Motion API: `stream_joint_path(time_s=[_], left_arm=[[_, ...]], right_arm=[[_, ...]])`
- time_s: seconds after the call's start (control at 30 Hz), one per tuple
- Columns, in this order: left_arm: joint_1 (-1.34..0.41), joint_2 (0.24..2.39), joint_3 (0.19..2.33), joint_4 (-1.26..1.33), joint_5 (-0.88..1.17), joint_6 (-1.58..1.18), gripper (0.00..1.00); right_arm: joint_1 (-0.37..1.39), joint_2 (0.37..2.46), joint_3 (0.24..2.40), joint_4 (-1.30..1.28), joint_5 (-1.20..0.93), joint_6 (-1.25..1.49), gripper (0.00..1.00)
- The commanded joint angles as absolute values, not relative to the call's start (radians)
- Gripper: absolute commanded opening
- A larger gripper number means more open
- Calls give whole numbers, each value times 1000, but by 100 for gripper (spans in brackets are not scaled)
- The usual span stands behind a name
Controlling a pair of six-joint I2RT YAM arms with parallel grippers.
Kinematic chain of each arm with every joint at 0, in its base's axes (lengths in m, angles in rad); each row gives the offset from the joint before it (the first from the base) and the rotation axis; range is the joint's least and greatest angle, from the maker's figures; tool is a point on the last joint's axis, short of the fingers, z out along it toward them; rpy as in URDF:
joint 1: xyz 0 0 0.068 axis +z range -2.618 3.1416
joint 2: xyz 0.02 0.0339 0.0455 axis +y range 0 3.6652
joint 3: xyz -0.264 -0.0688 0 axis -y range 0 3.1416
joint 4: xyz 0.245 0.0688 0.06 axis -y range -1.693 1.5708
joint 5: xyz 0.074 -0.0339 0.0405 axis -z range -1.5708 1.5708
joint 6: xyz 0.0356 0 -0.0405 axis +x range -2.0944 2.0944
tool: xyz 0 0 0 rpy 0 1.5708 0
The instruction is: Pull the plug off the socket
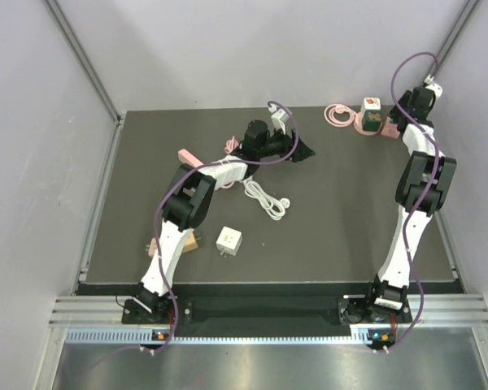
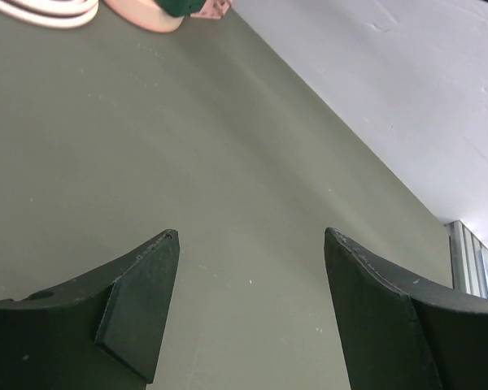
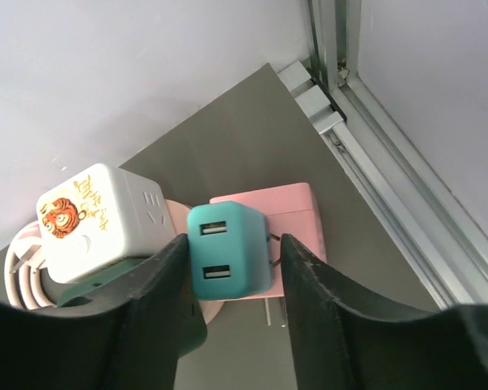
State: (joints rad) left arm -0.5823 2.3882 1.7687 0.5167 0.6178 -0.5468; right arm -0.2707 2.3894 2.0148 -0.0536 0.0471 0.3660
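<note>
A teal plug [image 3: 226,248] with two USB ports sits in the side of a pink socket cube [image 3: 289,215] at the mat's far right corner [image 1: 388,130]. My right gripper [image 3: 233,237] straddles the plug. Its left finger lies against the plug's side, and a narrow gap shows between the plug and the right finger [image 3: 309,276]. In the top view that gripper [image 1: 388,123] points left at the socket. My left gripper [image 2: 250,233] is open above bare mat near the table's middle back [image 1: 305,151], with nothing between its fingers.
A white cube with a tiger picture [image 3: 98,215] stands on a green and pink base beside the socket, next to a coiled pink cable [image 1: 337,114]. An aluminium rail [image 3: 366,122] runs just right of the socket. A white adapter cube [image 1: 228,240] and a white cable [image 1: 266,197] lie mid-mat.
</note>
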Motion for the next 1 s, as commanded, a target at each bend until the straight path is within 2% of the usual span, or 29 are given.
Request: stream_joint_path(time_s=[0.0,0.03,0.2,0.23,0.27,0.43,0.63,0.83,0.97], left_arm=[[-584,2414,1833,523,655,-537,76],[-584,2419,1839,519,657,-538,76],[-584,2430,1858,500,666,-535,76],[-584,2431,1858,500,670,-534,77],[-584,2437,1859,500,672,-532,77],[-584,2471,1910,454,676,-540,77],[-598,2474,1920,445,686,-519,79],[-641,2444,1907,377,677,-367,87],[-693,2399,1836,420,540,-289,90]], right_arm=[[-265,2404,2065,-95,83,345,46],[-264,2399,2063,-103,95,347,37],[-259,2366,2052,-184,123,354,16],[-255,2332,2025,-204,135,359,4],[-250,2304,1993,-215,150,362,1],[-198,2071,1697,-181,253,339,0],[-167,1823,1371,-150,244,353,0],[-130,1663,1195,-170,180,328,0],[-100,1615,1125,-193,191,414,0]])
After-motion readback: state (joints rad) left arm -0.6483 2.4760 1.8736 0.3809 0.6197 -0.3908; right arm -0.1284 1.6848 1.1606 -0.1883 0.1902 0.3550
